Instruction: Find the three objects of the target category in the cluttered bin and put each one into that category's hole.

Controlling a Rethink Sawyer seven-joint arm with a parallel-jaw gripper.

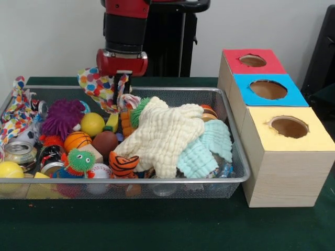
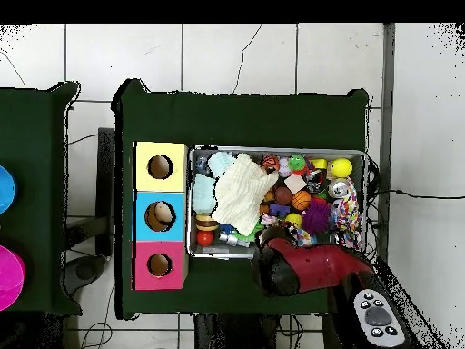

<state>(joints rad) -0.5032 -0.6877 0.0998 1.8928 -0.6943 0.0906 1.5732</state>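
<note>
Pincer [image 1: 122, 86] sits at the far wall of the cluttered bin [image 1: 230, 178], clamped on a polka-dot cloth [image 1: 99, 86]. From the front view I read the cloth as lifted, bunched, draping off the pincer toward picture-left, its lower folds near the rim.

Second polka-dot cloth [image 1: 13, 117] hangs over the bin's picture-left end. A third I cannot find; possibly buried under the cream waffle cloth [image 1: 162, 133].

Key relation: the yellow-topped hole [image 1: 289, 126] lies well apart from the pincer, to picture-right and toward the camera, past the red hole [image 1: 253, 60] and blue hole [image 1: 268, 89]. In the overhead view the arm [image 2: 313, 268] is at the bin's base-side edge, the yellow hole [image 2: 160, 167] farthest along the box row.

Judgement: carry must clear the bin wall, then cross diagonally.
</note>
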